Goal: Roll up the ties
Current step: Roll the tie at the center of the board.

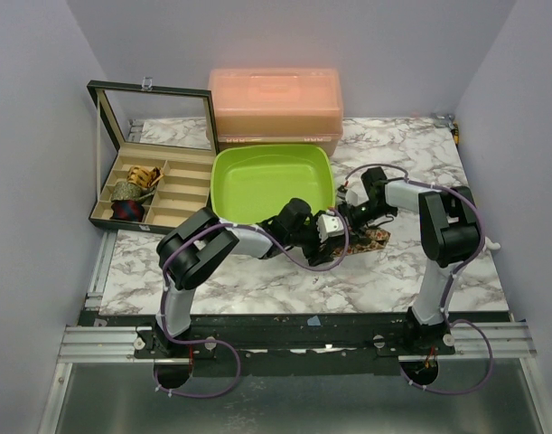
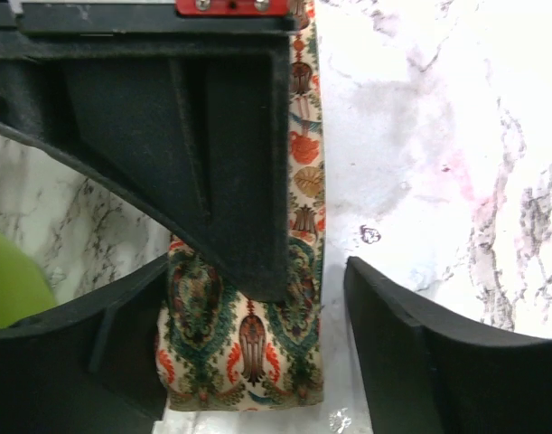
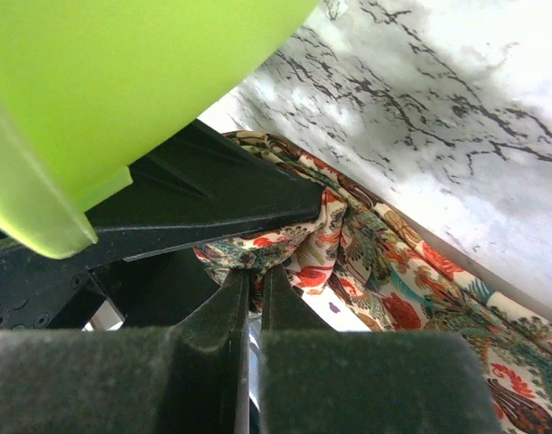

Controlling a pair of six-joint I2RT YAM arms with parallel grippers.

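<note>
The tie [image 2: 244, 339] lies on the table [image 1: 285, 280] just before the green tray [image 1: 272, 181], right gripper [image 3: 255, 276] clamped on its bunched fabric, likely to start rolling, left gripper [image 2: 256, 271] spread astride its wide end

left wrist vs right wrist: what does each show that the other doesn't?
Only left wrist: the tie lying flat, its wide patterned end between the fingers of the open left gripper.
Only right wrist: the right gripper pinched shut on a bunched fold of the tie, with the rest trailing off to the lower right.
Both: the floral tie, the marble table and the lime-green tray, which is only a sliver in the left wrist view.
</note>
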